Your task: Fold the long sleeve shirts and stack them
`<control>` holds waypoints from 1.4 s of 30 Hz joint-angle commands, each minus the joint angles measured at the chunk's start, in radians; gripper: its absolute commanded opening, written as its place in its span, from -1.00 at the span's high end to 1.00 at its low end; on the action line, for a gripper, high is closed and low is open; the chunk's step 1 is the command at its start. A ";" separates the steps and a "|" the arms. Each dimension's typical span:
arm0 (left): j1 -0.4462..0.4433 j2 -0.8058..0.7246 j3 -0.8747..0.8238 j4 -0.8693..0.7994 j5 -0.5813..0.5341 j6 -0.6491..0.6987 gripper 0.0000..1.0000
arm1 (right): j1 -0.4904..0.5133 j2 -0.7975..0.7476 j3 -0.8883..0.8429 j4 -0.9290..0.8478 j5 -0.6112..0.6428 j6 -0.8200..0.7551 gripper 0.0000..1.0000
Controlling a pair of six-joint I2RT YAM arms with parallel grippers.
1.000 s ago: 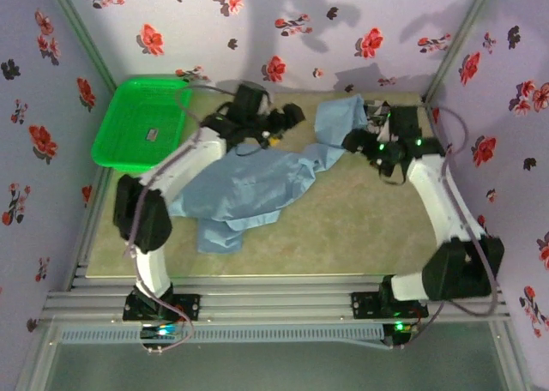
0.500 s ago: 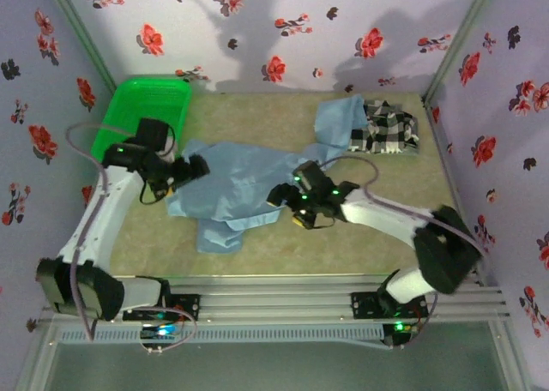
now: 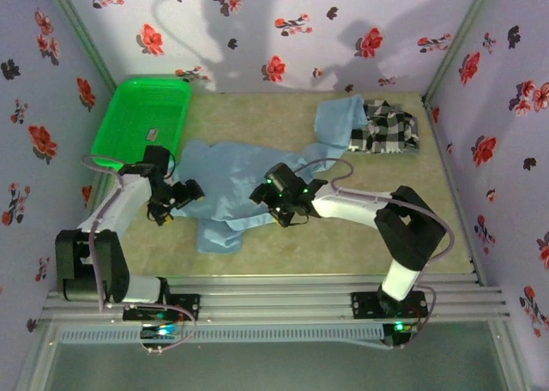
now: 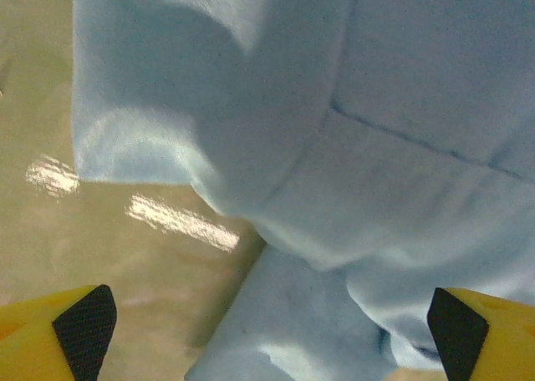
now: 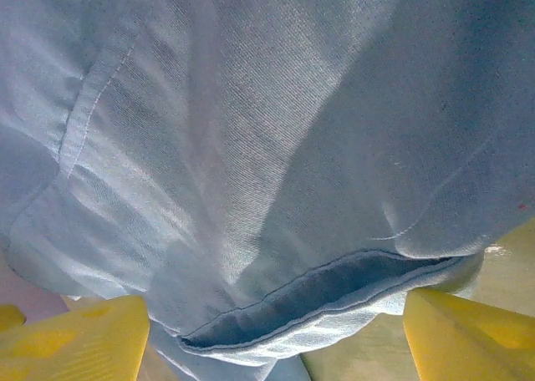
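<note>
With jaws spread wide, the left gripper (image 3: pixel 187 191) and right gripper (image 3: pixel 260 194) are hovering at the edges of the blue shirt (image 3: pixel 232 178) and should be dipping low before pinching.

Left arm (image 3: pixel 120 209) and right arm (image 3: pixel 352 207): white shells, black joints

Each arm has smooth white casings between bulky black joints and stands on a black base (image 3: pixel 160 306). A thin pinkish-purple cable (image 3: pixel 103 161) loops off each. The left hand (image 3: pixel 180 195) and right hand (image 3: pixel 262 194) are black, with yellow fingers (image 5: pixel 79 339). The left hand's fingers have black textured pads (image 4: pixel 84 327). A green light (image 3: pixel 273 183) glows on the right hand.
</note>
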 commanded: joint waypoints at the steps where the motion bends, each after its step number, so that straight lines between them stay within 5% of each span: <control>1: 0.015 0.036 -0.026 0.065 0.011 -0.039 -0.96 | 0.014 0.026 0.014 -0.056 0.064 0.047 -0.59; 9: 0.018 0.118 -0.075 0.198 0.010 -0.096 -0.80 | 0.013 0.067 0.033 -0.092 0.094 0.055 -0.46; 17: 0.017 0.142 -0.038 0.213 0.008 -0.082 0.72 | 0.027 0.004 0.045 -0.183 0.095 0.045 -0.41; 19: 0.018 0.120 -0.040 0.201 0.010 -0.074 0.91 | 0.030 -0.016 0.037 -0.201 0.095 0.042 -0.42; 25: 0.018 0.042 -0.069 0.187 0.033 -0.074 1.00 | 0.035 -0.043 -0.004 -0.159 0.100 0.079 -0.47; 36: 0.016 -0.144 -0.053 0.085 0.079 -0.090 1.00 | 0.024 0.131 0.069 -0.116 0.059 0.074 -0.39; 38: 0.016 -0.171 -0.049 0.076 0.092 -0.098 1.00 | 0.018 0.160 0.106 -0.135 0.074 0.066 -0.27; 42: 0.014 -0.223 -0.018 0.050 0.116 -0.099 1.00 | -0.025 0.163 0.150 -0.157 0.110 0.040 0.45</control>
